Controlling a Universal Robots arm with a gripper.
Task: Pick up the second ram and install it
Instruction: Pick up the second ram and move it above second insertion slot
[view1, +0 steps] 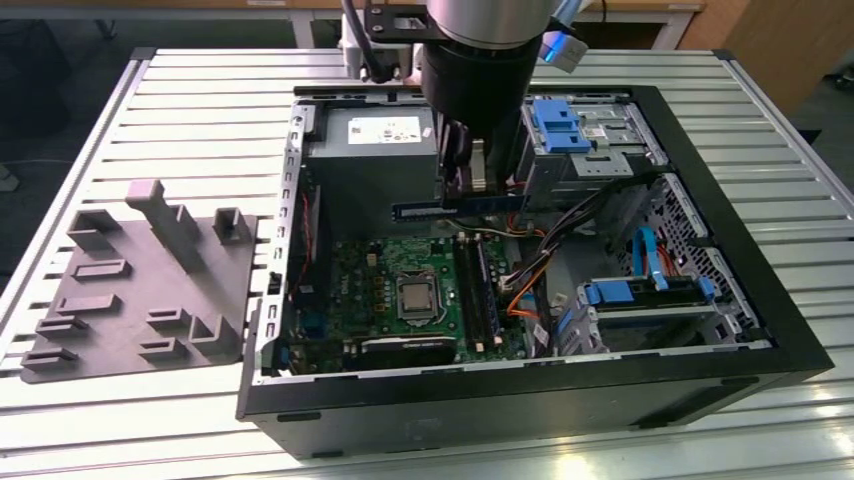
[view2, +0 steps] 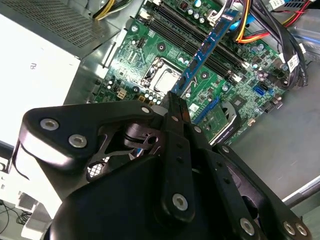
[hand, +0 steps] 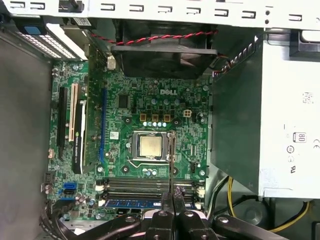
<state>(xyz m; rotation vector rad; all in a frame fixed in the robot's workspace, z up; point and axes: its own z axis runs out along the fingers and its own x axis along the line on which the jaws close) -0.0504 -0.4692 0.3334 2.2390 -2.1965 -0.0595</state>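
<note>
My gripper (view1: 478, 195) hangs inside the open computer case (view1: 534, 370), shut on the second ram (view1: 447, 209). The ram is a thin blue board held level above the green motherboard (view1: 374, 275). In the second wrist view the ram (view2: 206, 46) reaches out from the gripper (view2: 175, 97) and runs crosswise over the long black memory slots (view2: 172, 21). In the first wrist view the ram (hand: 132, 203) shows edge-on at the gripper (hand: 172, 200), reaching across the slots (hand: 145, 184). It is apart from the board.
The grey power supply (view1: 371, 150) stands just behind the gripper. Blue drive brackets (view1: 561, 125) and bundled cables (view1: 587, 230) are at the exterior view's right. The processor socket (view1: 418, 297) lies beside the slots. A grey moulded fixture (view1: 134, 290) rests on the table outside the case.
</note>
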